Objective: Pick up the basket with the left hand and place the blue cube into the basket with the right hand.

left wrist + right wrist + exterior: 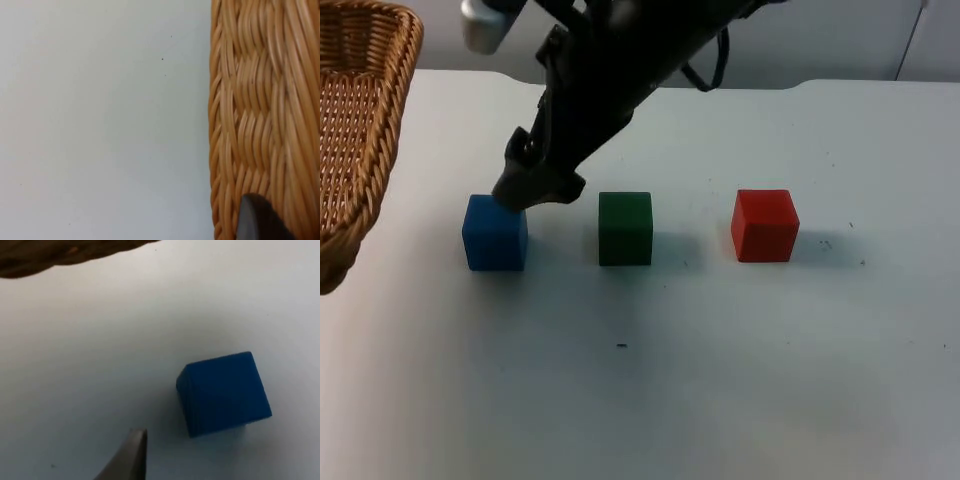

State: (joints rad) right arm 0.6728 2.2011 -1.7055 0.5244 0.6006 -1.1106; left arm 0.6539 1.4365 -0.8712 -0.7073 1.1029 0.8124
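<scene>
The blue cube (495, 233) stands on the white table, leftmost in a row of three cubes. My right gripper (536, 190) reaches across from the upper right and hangs open just behind and above the cube's top edge, holding nothing. In the right wrist view the blue cube (224, 392) sits on the table beside one fingertip (131, 455), not touching it. The woven wicker basket (355, 140) hangs tilted at the far left, raised off the table. One fingertip (257, 220) of my left gripper lies against the basket's woven wall (260, 100).
A green cube (625, 228) stands just right of the blue one, close to the right gripper. A red cube (765, 225) is further right. The table's front half is bare white surface, and the grey partition wall runs along the back.
</scene>
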